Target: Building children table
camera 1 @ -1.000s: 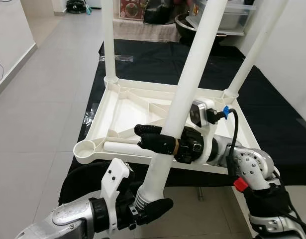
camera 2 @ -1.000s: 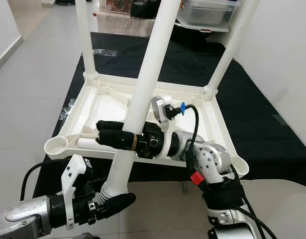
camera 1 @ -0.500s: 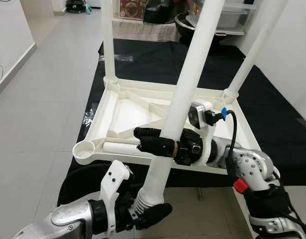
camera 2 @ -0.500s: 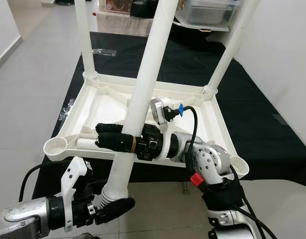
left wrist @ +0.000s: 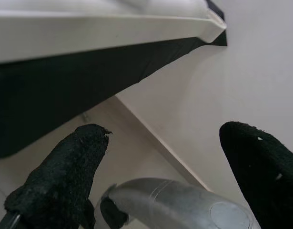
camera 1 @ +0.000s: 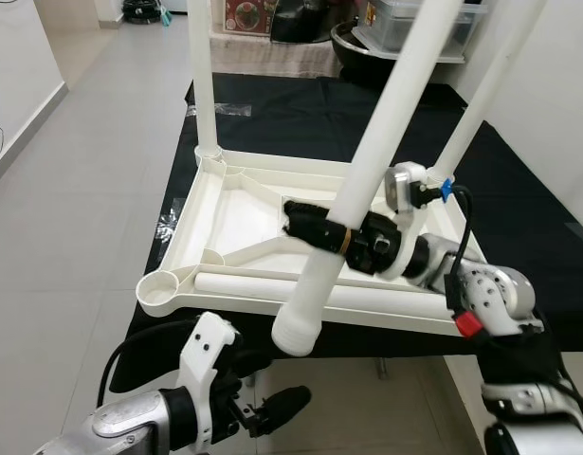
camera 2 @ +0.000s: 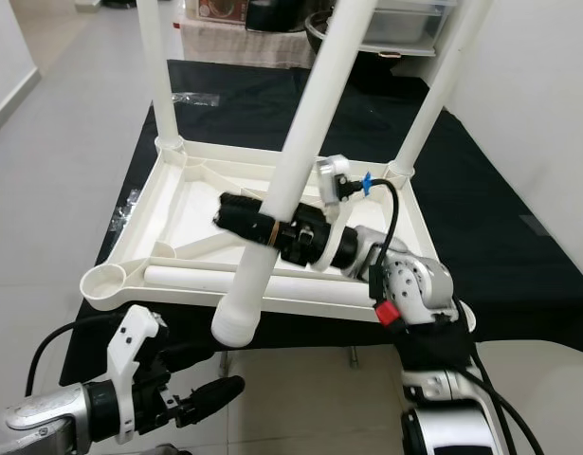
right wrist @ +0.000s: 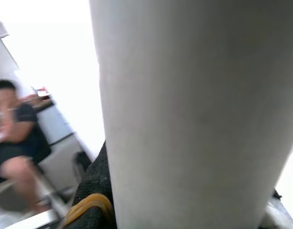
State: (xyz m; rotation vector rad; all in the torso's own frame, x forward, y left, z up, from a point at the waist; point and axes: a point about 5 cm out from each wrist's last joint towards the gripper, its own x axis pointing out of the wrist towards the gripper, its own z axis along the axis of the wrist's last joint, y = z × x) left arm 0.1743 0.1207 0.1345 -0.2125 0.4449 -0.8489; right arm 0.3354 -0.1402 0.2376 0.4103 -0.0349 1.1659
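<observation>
Slanting above the upturned white tabletop [camera 1: 225, 204], the loose white table leg [camera 1: 367, 180] is clamped at mid-length between the black fingers of the right gripper [camera 1: 315, 226], its lower end hanging free just past the tabletop's near rim. Two more legs [camera 1: 204, 81] stand upright in the tabletop's far corner sockets, and another leg [camera 1: 272, 282] lies flat inside along the near rim. Under the tabletop is a black mat [camera 1: 300, 118]. Below the near rim, the left gripper [left wrist: 165, 162] hangs empty, fingers [left wrist: 65, 181] spread apart.
</observation>
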